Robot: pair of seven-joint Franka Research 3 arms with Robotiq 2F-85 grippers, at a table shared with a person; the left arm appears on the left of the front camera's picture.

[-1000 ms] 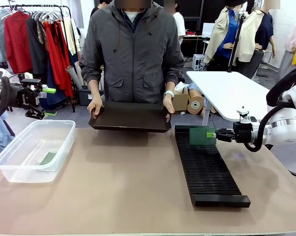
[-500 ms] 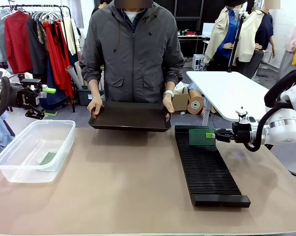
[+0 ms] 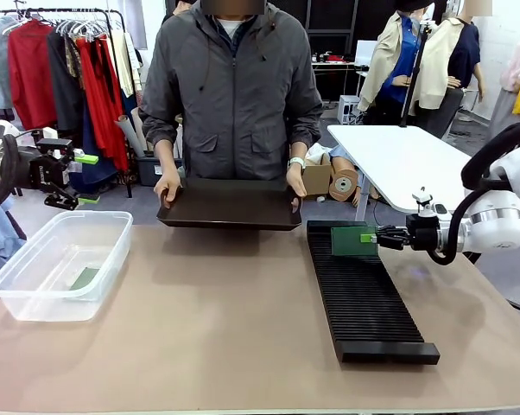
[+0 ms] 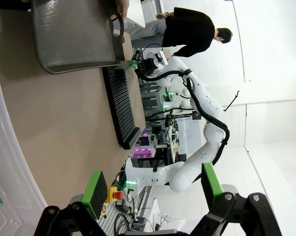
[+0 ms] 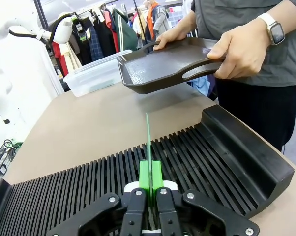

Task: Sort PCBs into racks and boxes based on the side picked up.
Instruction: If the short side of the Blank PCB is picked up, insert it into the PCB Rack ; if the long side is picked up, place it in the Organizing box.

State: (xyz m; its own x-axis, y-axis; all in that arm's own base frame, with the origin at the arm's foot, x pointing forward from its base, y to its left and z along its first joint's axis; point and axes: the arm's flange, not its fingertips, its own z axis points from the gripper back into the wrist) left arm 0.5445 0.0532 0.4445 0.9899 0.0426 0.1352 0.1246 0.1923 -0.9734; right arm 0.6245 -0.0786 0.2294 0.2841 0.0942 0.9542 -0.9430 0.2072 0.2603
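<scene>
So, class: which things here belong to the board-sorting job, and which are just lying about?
Job:
PCB edge-up in the shut right gripper
second PCB in the clear box
black rack
open left gripper
person's black tray

Lying about:
clothes rail
white table

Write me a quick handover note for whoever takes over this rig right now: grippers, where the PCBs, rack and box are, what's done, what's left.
Right gripper: shut on a PCB, held upright on edge over the far end of the black rack, above its slots.
Left gripper: open, holding nothing, hanging beyond the far left corner of the clear box.
Person: both hands hold a black tray above the table's far edge.
Done: one PCB lies flat in the box.
Left: seat the held PCB in a rack slot and let go. No boards can be seen in the tray from these views.
</scene>
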